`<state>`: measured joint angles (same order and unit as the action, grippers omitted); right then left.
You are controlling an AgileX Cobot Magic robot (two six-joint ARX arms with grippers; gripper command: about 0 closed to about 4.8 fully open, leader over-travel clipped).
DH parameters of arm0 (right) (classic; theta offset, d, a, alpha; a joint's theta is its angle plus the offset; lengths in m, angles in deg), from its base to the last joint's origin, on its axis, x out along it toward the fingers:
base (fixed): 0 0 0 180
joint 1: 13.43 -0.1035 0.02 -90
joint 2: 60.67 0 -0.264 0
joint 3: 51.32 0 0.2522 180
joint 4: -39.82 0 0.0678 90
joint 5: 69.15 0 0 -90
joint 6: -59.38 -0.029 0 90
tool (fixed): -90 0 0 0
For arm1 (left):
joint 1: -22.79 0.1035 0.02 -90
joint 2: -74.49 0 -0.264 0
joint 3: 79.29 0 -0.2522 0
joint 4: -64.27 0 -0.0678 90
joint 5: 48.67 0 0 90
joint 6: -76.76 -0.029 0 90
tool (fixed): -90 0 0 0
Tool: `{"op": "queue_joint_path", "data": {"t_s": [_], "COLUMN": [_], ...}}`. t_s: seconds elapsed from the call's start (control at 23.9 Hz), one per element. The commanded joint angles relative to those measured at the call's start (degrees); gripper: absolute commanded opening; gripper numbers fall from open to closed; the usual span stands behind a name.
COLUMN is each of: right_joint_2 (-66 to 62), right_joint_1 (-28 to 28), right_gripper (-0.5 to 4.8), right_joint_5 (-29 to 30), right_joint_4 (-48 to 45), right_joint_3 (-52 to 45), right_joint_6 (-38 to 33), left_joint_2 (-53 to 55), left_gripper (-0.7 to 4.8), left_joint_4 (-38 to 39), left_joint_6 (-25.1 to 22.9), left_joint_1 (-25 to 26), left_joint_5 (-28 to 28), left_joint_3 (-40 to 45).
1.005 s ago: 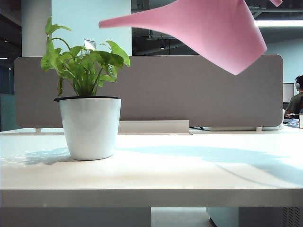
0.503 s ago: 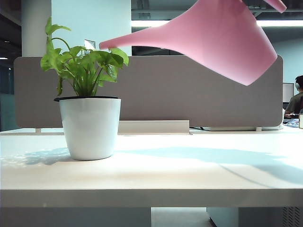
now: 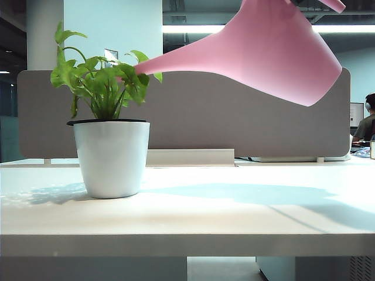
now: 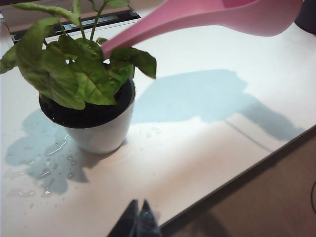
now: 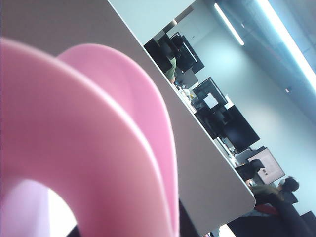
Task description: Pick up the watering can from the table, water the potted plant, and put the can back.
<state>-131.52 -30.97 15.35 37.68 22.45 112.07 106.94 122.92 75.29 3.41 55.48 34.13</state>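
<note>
1 pink watering can (image 3: 275, 50) is tilted in the air above the table (image 3: 193, 216), spout tip among the leaves of 1 potted plant (image 3: 108, 132). Right gripper: holding the watering can by its handle. Left gripper (image 4: 138, 224): fingers together, empty, near the table's front edge.

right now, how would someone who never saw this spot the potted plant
Find the wide white table; on its left side stands a glossy white tapered pot with bright green leaves. Unlike the tilted pink plastic watering can hanging above, it rests on the tabletop.
</note>
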Motion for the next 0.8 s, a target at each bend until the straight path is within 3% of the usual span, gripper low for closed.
{"op": "queue_joint_path", "data": {"t_s": [0.04, 0.8], "right_joint_2": [0.76, 0.76], "right_joint_1": [-0.37, -0.37], "right_gripper": [-0.06, -0.06], "right_joint_5": [0.07, -1.05], "right_joint_4": [-4.57, -4.48], "right_joint_3": [0.96, 0.96], "right_joint_6": [0.09, -1.31], "left_joint_2": [-0.04, -0.04], "left_gripper": [0.03, 0.03], "left_joint_4": [-0.37, -0.37], "left_joint_6": [-0.04, -0.04], "left_joint_1": [0.07, 0.07], "left_joint_5": [0.04, 0.07], "left_joint_3": [-0.17, -0.17]}}
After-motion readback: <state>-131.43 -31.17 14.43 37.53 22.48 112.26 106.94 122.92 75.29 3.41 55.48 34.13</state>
